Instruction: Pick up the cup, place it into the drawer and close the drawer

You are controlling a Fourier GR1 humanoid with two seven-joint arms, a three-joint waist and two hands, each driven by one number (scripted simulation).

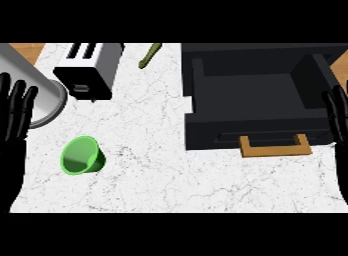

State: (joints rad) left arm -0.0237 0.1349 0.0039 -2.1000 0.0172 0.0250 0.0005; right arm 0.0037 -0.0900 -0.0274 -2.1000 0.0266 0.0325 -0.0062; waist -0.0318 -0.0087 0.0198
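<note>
A green cup (82,156) lies tipped on the white marble counter at the lower left, its mouth facing the camera. The dark drawer (206,132) stands open at the upper right, its inside bare, with a wooden handle (275,147) on its front. My left hand (6,117) rests open at the left edge, fingers up, to the left of the cup and apart from it. At the right edge my right hand (347,120) rests open, fingers up, beside the drawer's right wall. Neither hand holds anything.
A white and black toaster (90,68) stands at the back left. A grey metal cylinder (29,85) lies at the far left behind my left hand. A thin green object (149,55) lies near the back edge. Wooden floor shows past the counter corners.
</note>
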